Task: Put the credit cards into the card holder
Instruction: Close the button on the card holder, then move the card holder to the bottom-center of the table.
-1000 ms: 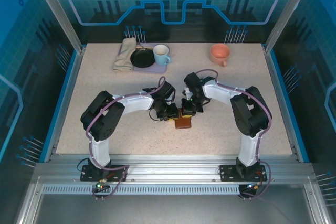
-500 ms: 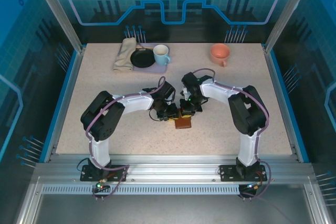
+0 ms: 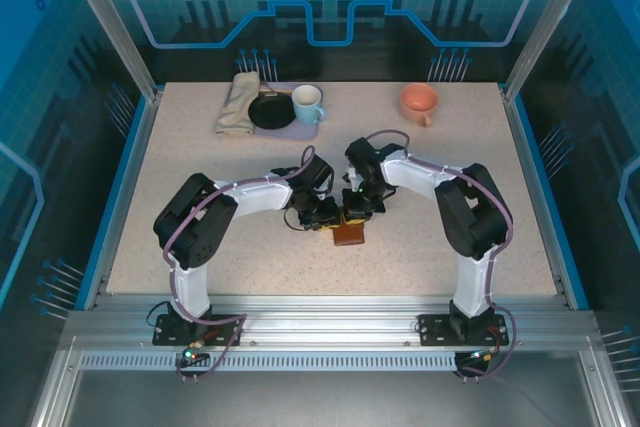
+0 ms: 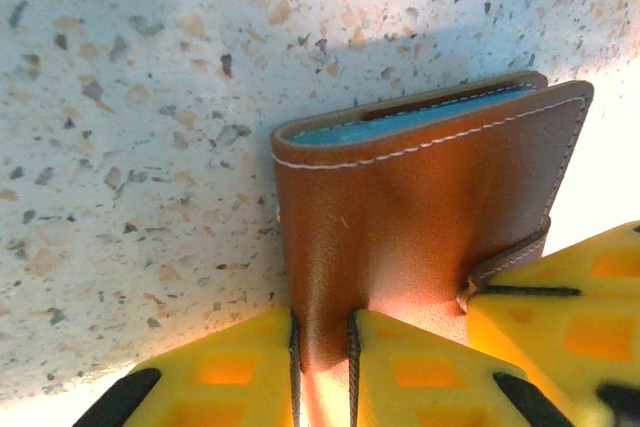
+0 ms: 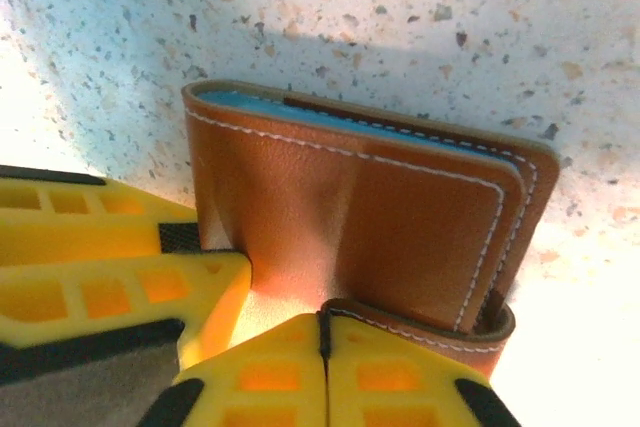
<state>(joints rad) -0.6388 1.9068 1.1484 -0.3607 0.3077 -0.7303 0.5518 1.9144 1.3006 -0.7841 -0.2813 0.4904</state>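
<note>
Right gripper [image 5: 325, 322] crept toward 9 o'clock, pinching the snap tab [image 5: 495, 332]; my left gripper [image 4: 320, 332] clamps the folded card holder [image 4: 420, 207], so I judge we're closing up.

The card holder [image 3: 350, 235] lies on the table [image 3: 200, 177], left hand [image 3: 333, 221] at its left, right hand [image 3: 356, 215] just behind.

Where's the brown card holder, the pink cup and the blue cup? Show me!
card holder [image 4: 420, 197]: left wrist view, middle of its leather cover.
pink cup [image 3: 419, 98]: top external view, its open top.
blue cup [image 3: 307, 97]: top external view, its open top.
</note>
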